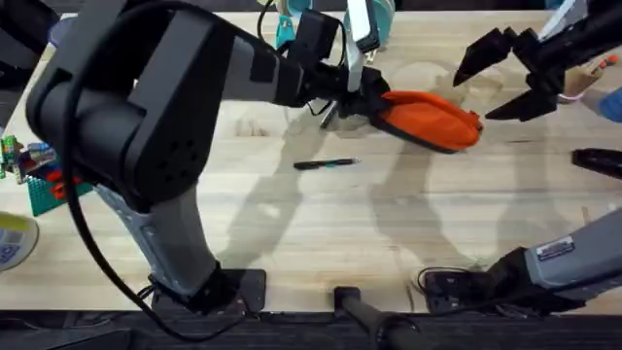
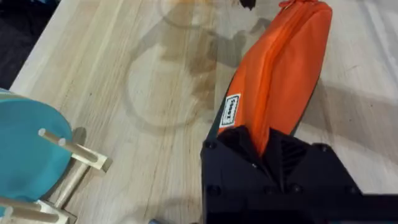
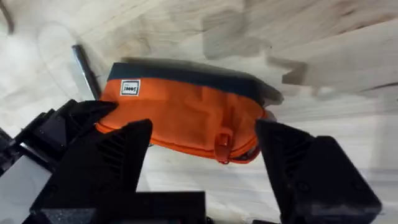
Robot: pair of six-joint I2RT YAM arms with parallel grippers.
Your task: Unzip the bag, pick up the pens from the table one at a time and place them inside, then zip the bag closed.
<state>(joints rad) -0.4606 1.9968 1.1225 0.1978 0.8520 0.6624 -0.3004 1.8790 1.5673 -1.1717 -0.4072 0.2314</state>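
Note:
The orange bag (image 1: 434, 119) is held above the table (image 1: 389, 224) at the back, right of centre, zipper shut. My left gripper (image 1: 367, 97) is shut on the bag's left end; the left wrist view has the bag (image 2: 280, 68) stretching away from the clamped fingers (image 2: 236, 155). My right gripper (image 1: 492, 84) hovers open just past the bag's right end, holding nothing. In the right wrist view the bag (image 3: 180, 109) lies between the spread fingers (image 3: 121, 158), with its zipper pull (image 3: 222, 147) near them. A black pen (image 1: 326, 164) lies in front of the bag. A grey pen (image 3: 84, 68) rests beside the bag's left end.
A teal stand with pale wooden sticks (image 2: 37, 155) stands behind the left gripper, at the table's back edge (image 1: 335, 19). Toy bricks on a green plate (image 1: 34, 175) and a tape roll (image 1: 12, 241) sit at the far left. A black object (image 1: 598, 160) lies at the right edge.

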